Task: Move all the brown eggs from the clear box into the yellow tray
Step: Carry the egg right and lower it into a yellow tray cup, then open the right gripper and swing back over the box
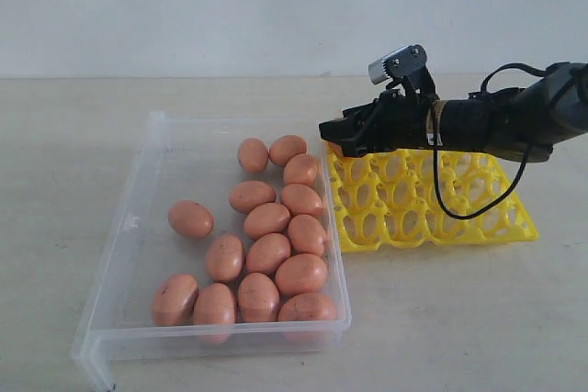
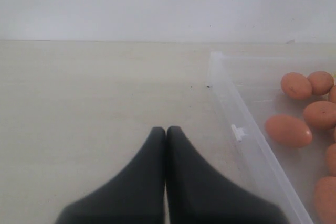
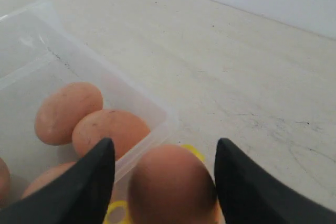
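Observation:
Several brown eggs (image 1: 268,220) lie in the clear box (image 1: 138,227) on the left of the table. The yellow tray (image 1: 432,227) sits right beside the box. My right gripper (image 1: 336,138) hovers over the tray's far-left corner. In the right wrist view its jaws (image 3: 165,142) stand open on either side of one brown egg (image 3: 171,184), with a narrow gap on each side. That egg stands on end at the tray's edge (image 3: 194,152), next to the box wall (image 3: 142,106). My left gripper (image 2: 166,129) is shut and empty, over bare table outside the box (image 2: 236,114).
Pale table surface surrounds the box and tray, with a white wall behind. The box's small clasp (image 2: 239,131) sticks out on its left wall. The right arm and its black cable (image 1: 478,213) hang over the tray's rear cups.

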Robot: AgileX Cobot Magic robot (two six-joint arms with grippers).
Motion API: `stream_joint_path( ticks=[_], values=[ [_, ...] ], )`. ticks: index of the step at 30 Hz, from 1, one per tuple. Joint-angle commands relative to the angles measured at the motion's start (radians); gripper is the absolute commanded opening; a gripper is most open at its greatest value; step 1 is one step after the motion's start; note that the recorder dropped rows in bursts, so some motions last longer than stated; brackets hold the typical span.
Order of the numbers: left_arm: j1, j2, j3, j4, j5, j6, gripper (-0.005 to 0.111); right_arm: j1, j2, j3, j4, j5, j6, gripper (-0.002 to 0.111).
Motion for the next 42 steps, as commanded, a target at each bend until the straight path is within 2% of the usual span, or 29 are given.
stream_joint_path(
  ticks=[1, 7, 12, 14, 18, 19, 20, 21, 22, 23, 24, 25, 26, 27, 29, 30, 31, 32, 33, 34, 38, 42],
  values=[
    [-0.006, -0.001, 0.003, -0.003, -0.003, -0.001, -0.004, -0.001, -0.002, -0.005, 0.027, -0.005, -0.002, 0.057],
    [-0.006, -0.001, 0.003, -0.003, -0.003, -0.001, -0.004, -0.003, -0.025, -0.005, 0.074, -0.017, -0.007, 0.057],
    [-0.006, -0.001, 0.003, -0.003, -0.003, -0.001, -0.004, -0.003, -0.139, -0.005, 0.077, -0.067, -0.007, 0.055],
    [-0.006, -0.001, 0.003, -0.003, -0.003, -0.001, -0.004, 0.011, -0.213, -0.005, 0.068, -0.060, -0.007, 0.046],
    [-0.006, -0.001, 0.003, -0.003, -0.003, -0.001, -0.004, 0.080, -0.354, -0.005, -0.012, -0.026, -0.022, 0.008],
    [-0.006, -0.001, 0.003, -0.003, -0.003, -0.001, -0.004, 0.141, -0.407, -0.005, -0.037, 0.020, -0.039, 0.000],
    [-0.006, -0.001, 0.003, -0.003, -0.003, -0.001, -0.004, 0.172, -0.423, -0.005, -0.039, 0.060, -0.037, 0.000],
    [-0.006, -0.001, 0.003, -0.003, -0.003, -0.001, -0.004, 0.263, -0.446, -0.005, -0.041, 0.219, -0.048, 0.000],
    [-0.006, -0.001, 0.003, -0.003, -0.003, -0.001, -0.004, 0.303, -0.449, -0.005, -0.041, 0.329, -0.068, 0.000],
    [-0.006, -0.001, 0.003, -0.003, -0.003, -0.001, -0.004, 0.418, -0.441, -0.014, -0.047, 0.634, -0.130, 0.000],
    [-0.006, -0.001, 0.003, -0.003, -0.003, -0.001, -0.004, 0.481, -0.431, -0.025, -0.050, 0.782, -0.149, 0.000],
    [-0.006, -0.001, 0.003, -0.003, -0.003, -0.001, -0.004, 0.597, -0.387, -0.073, -0.046, 1.121, -0.206, 0.000],
    [-0.006, -0.001, 0.003, -0.003, -0.003, -0.001, -0.004, 0.674, -0.343, -0.131, -0.011, 1.313, -0.272, 0.000],
    [-0.006, -0.001, 0.003, -0.003, -0.003, -0.001, -0.004, 0.704, -0.321, -0.167, 0.035, 1.363, -0.314, 0.000],
    [-0.006, -0.001, 0.003, -0.003, -0.003, -0.001, -0.004, 0.733, -0.267, -0.285, 0.382, 1.375, -0.533, 0.000],
    [-0.006, -0.001, 0.003, -0.003, -0.003, -0.001, -0.004, 0.726, -0.232, -0.375, 0.713, 1.449, -0.831, 0.000],
    [-0.006, -0.001, 0.003, -0.003, -0.003, -0.001, -0.004, 0.714, -0.208, -0.434, 0.884, 1.539, -0.979, 0.000],
    [-0.006, -0.001, 0.003, -0.003, -0.003, -0.001, -0.004, 0.692, -0.163, -0.545, 1.115, 1.741, -1.169, 0.000],
    [-0.006, -0.001, 0.003, -0.003, -0.003, -0.001, -0.004, 0.682, -0.138, -0.603, 1.200, 1.836, -1.220, 0.000],
    [-0.006, -0.001, 0.003, -0.003, -0.003, -0.001, -0.004, 0.677, -0.102, -0.697, 1.271, 1.932, -1.242, 0.000],
    [-0.006, -0.001, 0.003, -0.003, -0.003, -0.001, -0.004, 0.675, -0.073, -0.790, 1.298, 1.937, -1.242, 0.002],
    [-0.006, -0.001, 0.003, -0.003, -0.003, -0.001, -0.004, 0.675, -0.072, -0.804, 1.298, 1.897, -1.238, 0.022]
  ],
)
